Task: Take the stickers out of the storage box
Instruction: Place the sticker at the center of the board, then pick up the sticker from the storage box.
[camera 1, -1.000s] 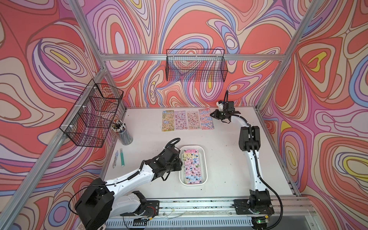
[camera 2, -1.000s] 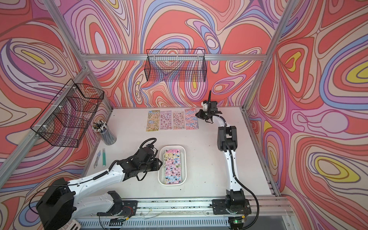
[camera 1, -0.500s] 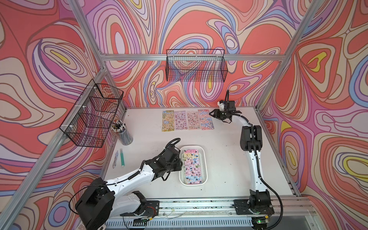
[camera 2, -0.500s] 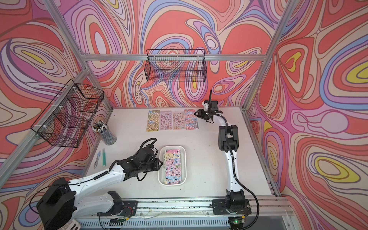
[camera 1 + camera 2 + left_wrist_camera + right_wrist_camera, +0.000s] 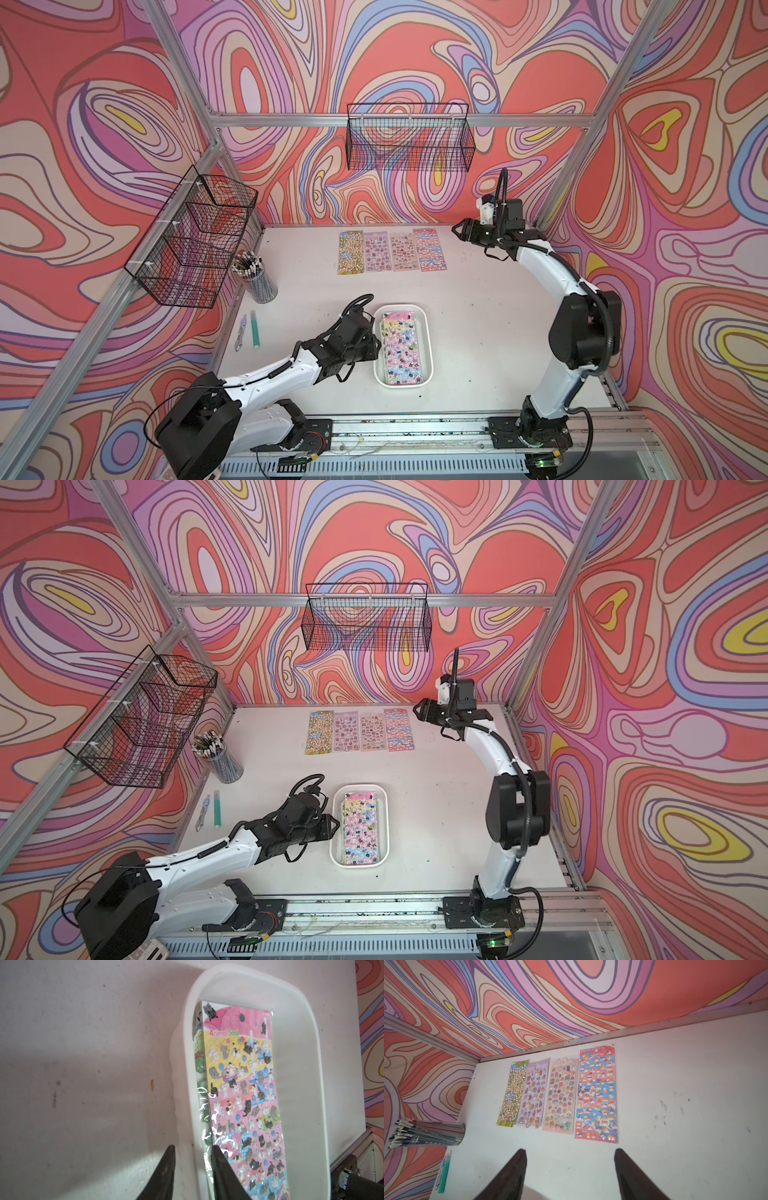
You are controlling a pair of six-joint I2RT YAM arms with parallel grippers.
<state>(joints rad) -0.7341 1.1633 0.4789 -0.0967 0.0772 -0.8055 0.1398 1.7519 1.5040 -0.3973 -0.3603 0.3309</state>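
Legible: "Animal Seal", printed at the head of the top cat sticker sheet (image 5: pixel 241 1088) in the storage box (image 5: pixel 301 1064). Nothing else readable.

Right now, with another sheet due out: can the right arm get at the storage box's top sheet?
Probably yes: the right claw is open and empty, the top sheet lies uncovered, and the left claw stands partly open around the storage box wall.

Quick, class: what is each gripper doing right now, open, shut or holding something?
Left gripper: partly open around the storage box wall, one finger inside, one outside.
Right gripper: open, holding nothing.
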